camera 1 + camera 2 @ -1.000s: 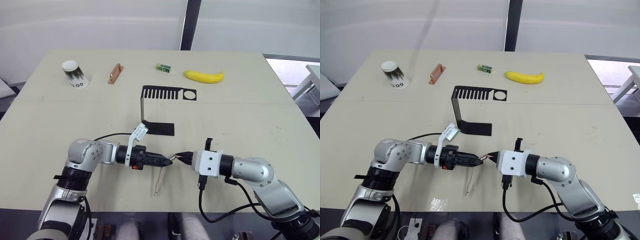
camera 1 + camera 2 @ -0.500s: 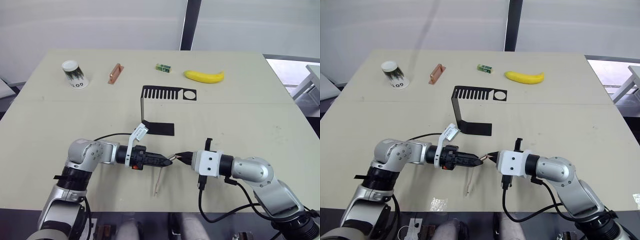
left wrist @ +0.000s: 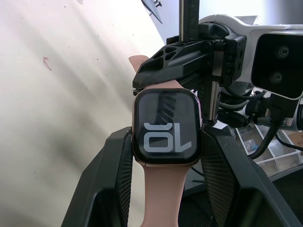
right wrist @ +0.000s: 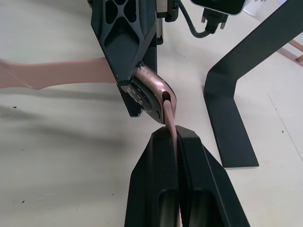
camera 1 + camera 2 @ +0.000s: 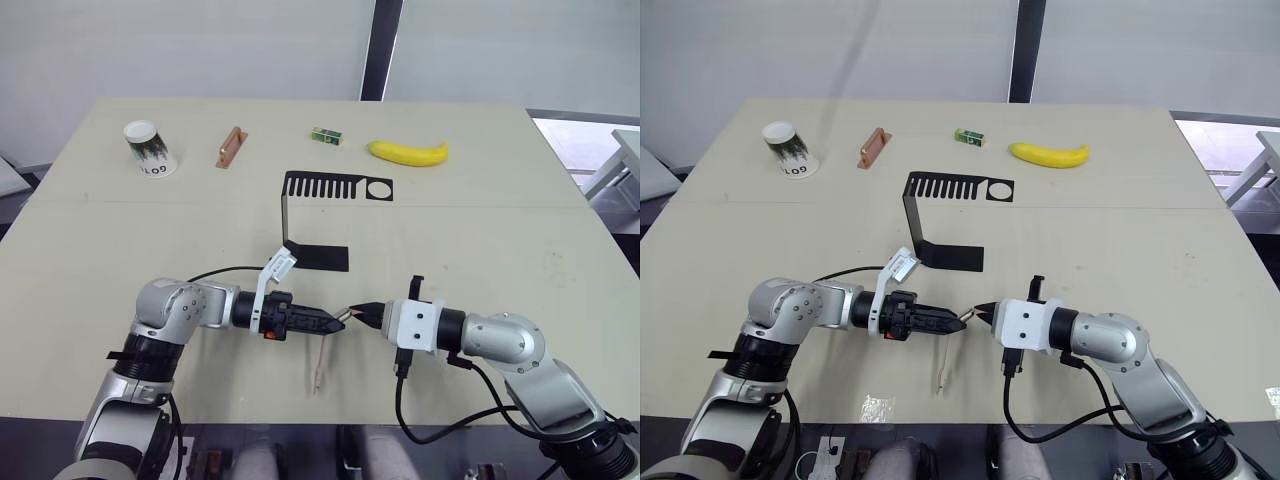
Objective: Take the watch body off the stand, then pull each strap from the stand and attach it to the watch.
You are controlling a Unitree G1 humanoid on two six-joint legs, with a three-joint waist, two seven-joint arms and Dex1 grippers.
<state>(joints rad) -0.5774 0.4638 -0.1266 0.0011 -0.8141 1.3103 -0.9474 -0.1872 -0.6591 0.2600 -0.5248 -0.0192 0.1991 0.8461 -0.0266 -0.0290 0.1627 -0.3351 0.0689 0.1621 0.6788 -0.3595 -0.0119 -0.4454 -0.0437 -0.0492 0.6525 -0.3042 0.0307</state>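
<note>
Two straps are off the stand [image 5: 318, 215], which stands bare at centre frame. My left claw [image 3: 165, 156] grips the watch [image 3: 165, 126] by its sides, first strap [image 5: 316, 366] already hanging from it. My right claw [image 4: 173, 142], pinched on the second strap [image 4: 169, 117], feeds it into the case slot, low centre above the bench [image 5: 500, 230]. Seating looks unfinished.

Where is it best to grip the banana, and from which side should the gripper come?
Across its thick middle, from straight above, one finger on the near side and one on the far. The banana lies flat on the table, its length running left to right, so a middle grip should stay balanced.
</note>
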